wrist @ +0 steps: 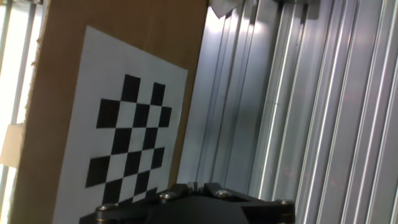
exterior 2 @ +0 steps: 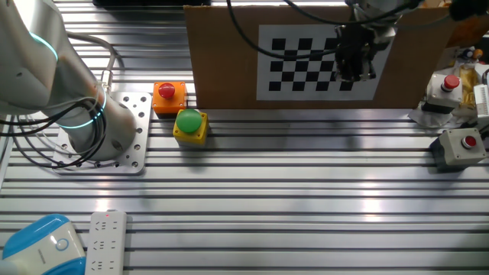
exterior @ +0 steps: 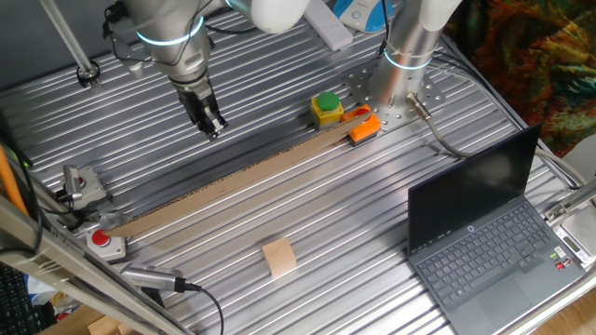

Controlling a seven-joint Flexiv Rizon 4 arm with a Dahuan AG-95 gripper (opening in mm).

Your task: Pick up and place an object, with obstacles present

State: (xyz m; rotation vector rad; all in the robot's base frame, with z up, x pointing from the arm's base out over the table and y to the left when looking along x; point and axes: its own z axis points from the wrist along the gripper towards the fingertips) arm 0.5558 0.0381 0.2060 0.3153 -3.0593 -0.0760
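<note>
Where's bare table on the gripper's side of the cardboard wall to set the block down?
Bare slats run along the wall between the green button box and the grey button box, below the gripper. It is crowded near the arm base. The block lies across the wall.

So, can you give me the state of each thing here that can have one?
gripper: above the table, holding nothing; shut
wooden block: lying flat, untouched
cardboard board: standing on its long edge
laptop: lid open, screen dark
green button: not covered
</note>
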